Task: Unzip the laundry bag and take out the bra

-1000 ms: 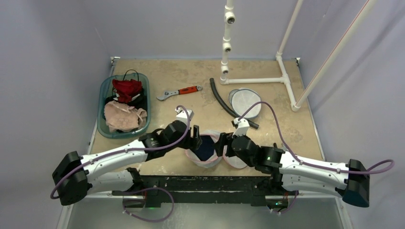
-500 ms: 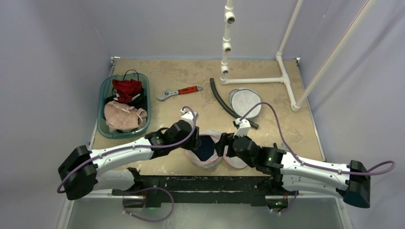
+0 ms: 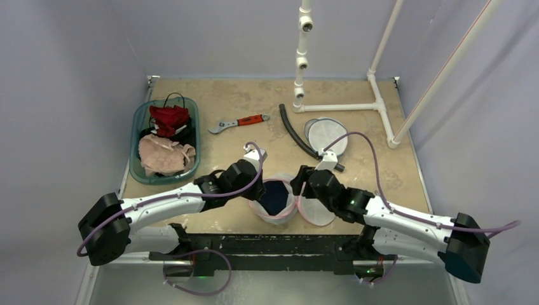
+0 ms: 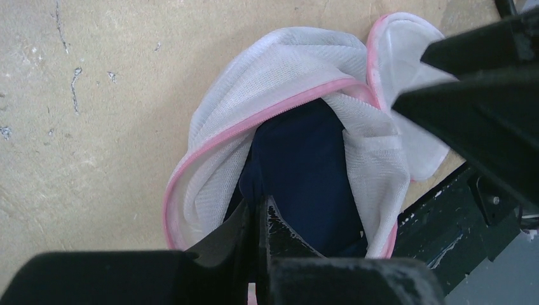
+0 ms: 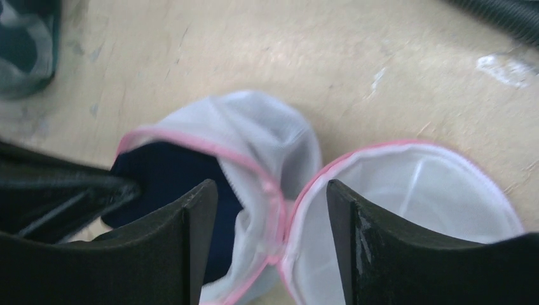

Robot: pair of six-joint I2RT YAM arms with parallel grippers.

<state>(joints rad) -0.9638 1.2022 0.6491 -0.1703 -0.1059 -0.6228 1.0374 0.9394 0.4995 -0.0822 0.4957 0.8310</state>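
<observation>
1. In the last second the left gripper has gone from wide open to fully closed, with its tips in the bag's mouth. The right gripper has drawn back slightly toward twelve o'clock. Its jaws are spread wide and grasp nothing.
2. The laundry bag lies at six o'clock on the table. It is already unzipped, with its round flap open at three o'clock. We judge that unzipping is done and extraction is starting.
3. The navy bra is still inside the bag.
4. Only the left wrist view shows the closed tips meeting on the bra's edge at seven o'clock of the opening. We cannot tell whether fabric is caught between them. The top view hides this contact under the wrist.
5. Only the right wrist view shows the right gripper's fingers straddling the pink seam between bag and flap.
</observation>
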